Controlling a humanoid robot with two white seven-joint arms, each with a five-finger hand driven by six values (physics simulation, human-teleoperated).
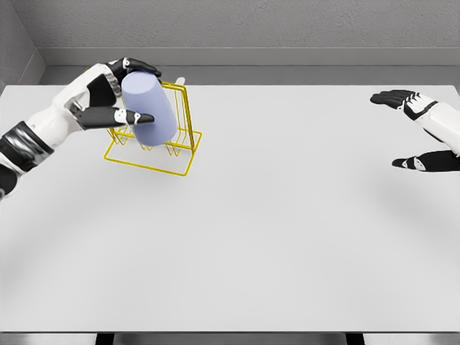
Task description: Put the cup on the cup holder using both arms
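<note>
We see a bare simulated test space, our plain white table (273,237), flat grey walls (287,21) behind, rendered surfaces, nothing homelike or furnished

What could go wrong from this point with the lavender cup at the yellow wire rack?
1. The left hand holds the pale lavender cylindrical cup tilted over the yellow wire cup holder; released off a prong, it may topple onto the white table.
2. The light wire frame could shift if the cup pushes against it.
3. The open right hand is far away, unable to steady anything.
</note>
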